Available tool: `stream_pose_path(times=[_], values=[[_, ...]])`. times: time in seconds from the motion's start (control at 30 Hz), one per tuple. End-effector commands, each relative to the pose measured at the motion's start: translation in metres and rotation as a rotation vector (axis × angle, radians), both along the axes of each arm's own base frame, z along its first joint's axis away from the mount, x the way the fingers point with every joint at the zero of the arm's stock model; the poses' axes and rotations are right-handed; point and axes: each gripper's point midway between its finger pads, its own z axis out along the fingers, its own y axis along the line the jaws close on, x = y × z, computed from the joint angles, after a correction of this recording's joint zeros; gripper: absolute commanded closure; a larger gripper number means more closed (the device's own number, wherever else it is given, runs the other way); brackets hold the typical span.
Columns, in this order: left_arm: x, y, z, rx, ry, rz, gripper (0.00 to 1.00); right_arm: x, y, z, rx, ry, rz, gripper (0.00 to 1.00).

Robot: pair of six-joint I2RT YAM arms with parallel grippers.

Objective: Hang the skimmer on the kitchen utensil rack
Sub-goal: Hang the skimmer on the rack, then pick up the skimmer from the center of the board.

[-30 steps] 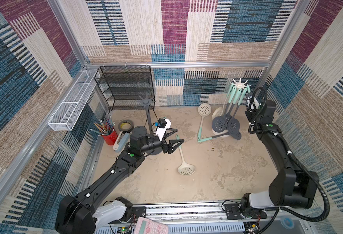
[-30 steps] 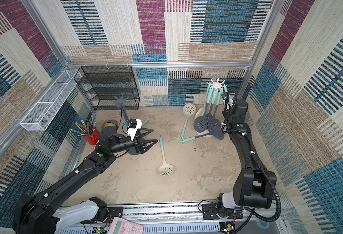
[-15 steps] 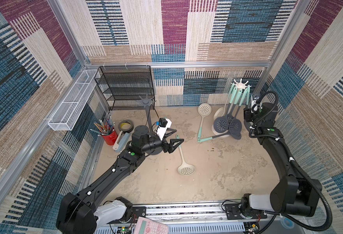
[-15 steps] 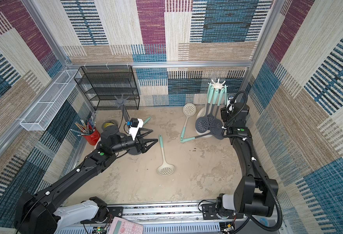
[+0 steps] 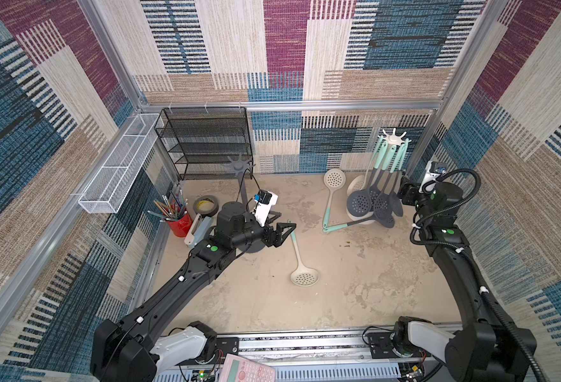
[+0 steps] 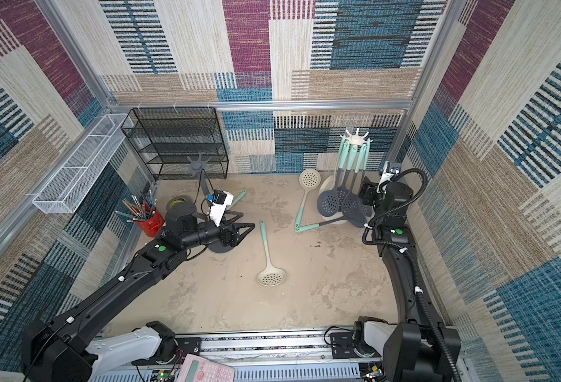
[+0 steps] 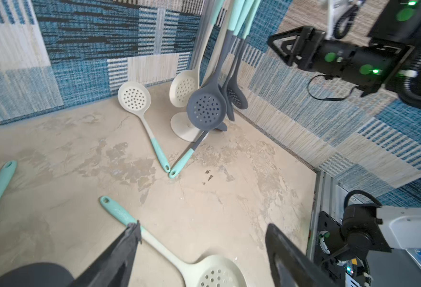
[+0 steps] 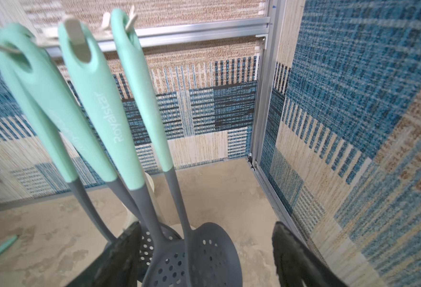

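The left gripper [image 5: 283,222], mid-left in a top view, is spread wide and empty, well above the desk where the cream skimmer [image 5: 296,251] lies. Far right, the right gripper [image 8: 204,229] is spread wide too, pinching nothing. The grey skimmer [image 8: 142,99] hangs on the white rack [image 5: 394,140], head between its fingers.

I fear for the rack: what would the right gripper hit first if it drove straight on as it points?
Probably the head of the nearest grey skimmer, hanging on the white rack ahead of the open right gripper; depth is unclear.
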Motion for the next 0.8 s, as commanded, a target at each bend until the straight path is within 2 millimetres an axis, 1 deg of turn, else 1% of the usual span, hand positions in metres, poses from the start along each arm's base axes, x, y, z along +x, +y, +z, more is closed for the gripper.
stream_pose_path(times=[0.0,0.07,0.17,0.3,0.5,0.6,0.77], values=[[-0.001,0.009,-0.012,0.03,0.07,0.06,0.2,-0.014,0.003,0.011,0.159,-0.106,-0.012,0.18],[-0.003,0.012,-0.017,0.043,0.089,0.076,0.21,-0.027,0.005,0.002,0.228,-0.13,-0.02,0.18],[-0.007,0.015,-0.024,0.062,0.118,0.097,0.22,-0.04,0.012,-0.013,0.315,-0.14,-0.007,0.2],[-0.01,0.018,-0.038,0.107,0.175,0.127,0.24,-0.048,0.027,-0.038,0.379,-0.109,0.02,0.22],[-0.018,0.024,-0.066,0.154,0.267,0.166,0.25,-0.046,0.068,-0.076,0.403,-0.014,0.105,0.22],[-0.022,0.03,-0.082,0.179,0.318,0.193,0.26,-0.046,0.094,-0.092,0.401,0.029,0.159,0.22],[-0.032,0.044,-0.114,0.246,0.429,0.25,0.27,-0.044,0.143,-0.121,0.391,0.119,0.249,0.24]])
